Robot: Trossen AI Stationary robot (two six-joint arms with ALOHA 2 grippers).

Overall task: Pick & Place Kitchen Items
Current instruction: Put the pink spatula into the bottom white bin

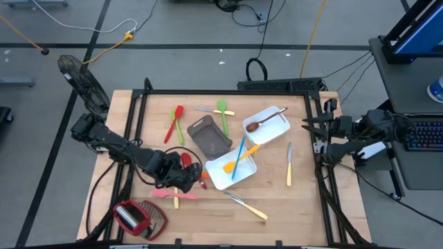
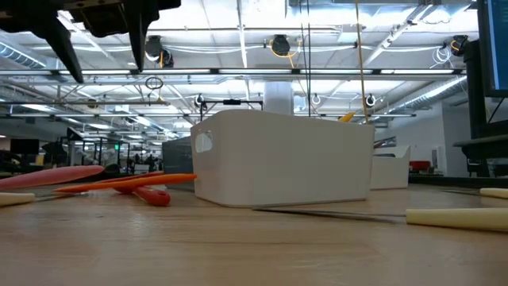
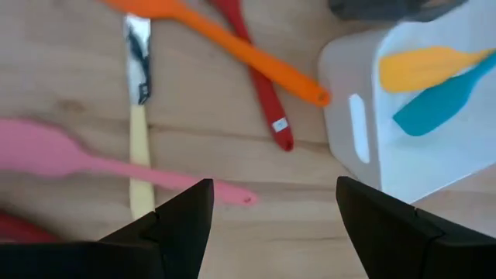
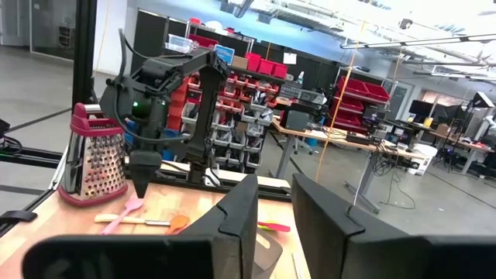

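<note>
Pink spatula (image 3: 77,159) flat on the wooden worktop (image 3: 232,232), at the left of the left wrist view, thin handle reaching toward the middle. Handle tip right under the left end effector (image 3: 273,186), with its two dark fingers spread wide and nothing in them. Hanging a little above the wood, not touching.

Very crowded there. A knife (image 3: 138,116) with a pale handle lying across the pink handle. A red spoon (image 3: 260,85) and an orange spatula (image 3: 232,46) just beyond, crossing each other. White tray (image 3: 356,132) close by at the right of that view, with a yellow spatula (image 3: 422,66) and a blue one (image 3: 438,101) inside.

Probably the pink spatula next. To do it well:
- Go straight down over the thin pink handle, one finger on each side.
- Stay near the handle tip, away from the knife, so only one thing comes up.
- Get low enough to reach under a flat, thin thing, but not push hard into the wood.
- Squeeze, lift slowly, and watch for the far end tipping or dragging the knife.
- Carry over the tray wall, not into it.

Right end effector (image 4: 273,186) waiting at the right edge of the high view, well away. Fingers close together with a thin gap, holding nothing.
</note>
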